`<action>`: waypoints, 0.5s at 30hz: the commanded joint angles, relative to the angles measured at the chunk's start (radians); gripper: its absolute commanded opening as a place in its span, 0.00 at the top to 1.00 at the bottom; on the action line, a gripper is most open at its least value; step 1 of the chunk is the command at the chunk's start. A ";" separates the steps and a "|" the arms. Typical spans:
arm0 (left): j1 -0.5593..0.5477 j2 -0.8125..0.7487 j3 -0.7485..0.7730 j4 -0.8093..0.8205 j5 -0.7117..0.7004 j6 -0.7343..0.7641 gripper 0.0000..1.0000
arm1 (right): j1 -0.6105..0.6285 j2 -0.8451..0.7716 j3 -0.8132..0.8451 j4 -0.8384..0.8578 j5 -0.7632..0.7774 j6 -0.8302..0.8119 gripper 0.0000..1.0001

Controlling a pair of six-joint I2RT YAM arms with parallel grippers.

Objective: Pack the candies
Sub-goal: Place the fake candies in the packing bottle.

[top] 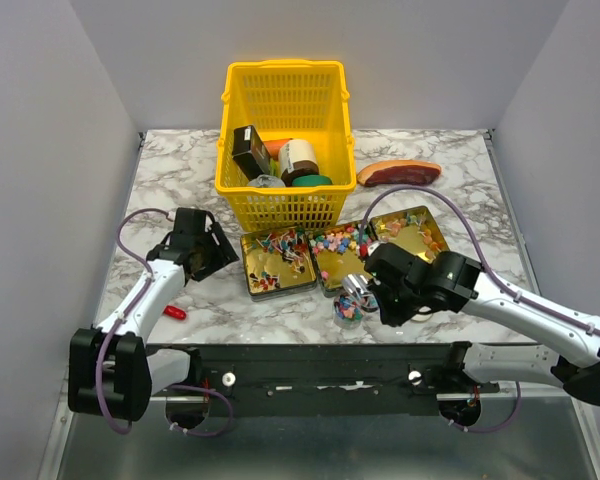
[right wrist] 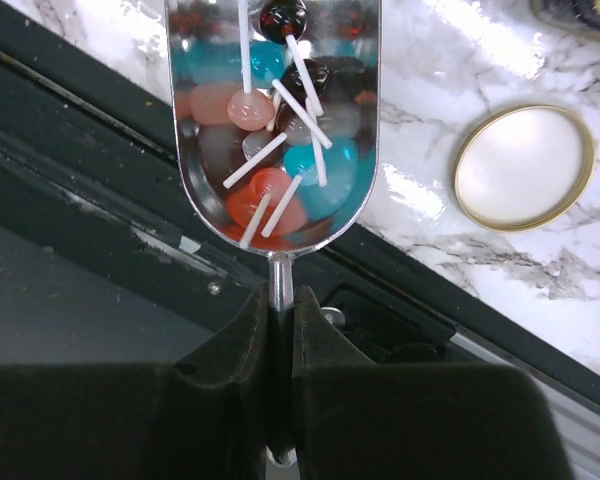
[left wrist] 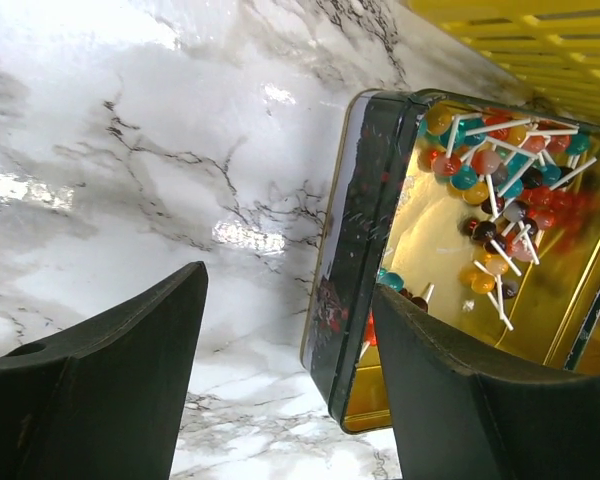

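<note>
— What is the right gripper (right wrist: 280,312) doing?
— It is clamped tight on the handle of a metal scoop (right wrist: 195,150), which is full of candies (right wrist: 270,195), over the near edge of the table (right wrist: 460,60). A round lid (right wrist: 523,168) lies nearby.
— And the left gripper (left wrist: 288,300)?
— Its fingers are wide apart and hold nothing, just beside a tin (left wrist: 355,230) with more candies inside.

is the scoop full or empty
Full. In the right wrist view the scoop is heaped with lollipops, white sticks poking out; the right gripper clamps its handle.
</note>
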 commanded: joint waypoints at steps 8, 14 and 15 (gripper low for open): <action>0.006 -0.150 0.023 -0.069 -0.256 -0.028 0.17 | 0.026 -0.061 -0.069 0.033 -0.067 0.044 0.99; 0.006 -0.144 0.014 -0.069 -0.245 -0.039 0.10 | 0.043 -0.038 -0.069 -0.004 -0.071 0.054 0.99; 0.006 -0.146 0.012 -0.069 -0.247 -0.037 0.09 | 0.044 -0.037 -0.067 -0.009 -0.074 0.060 0.99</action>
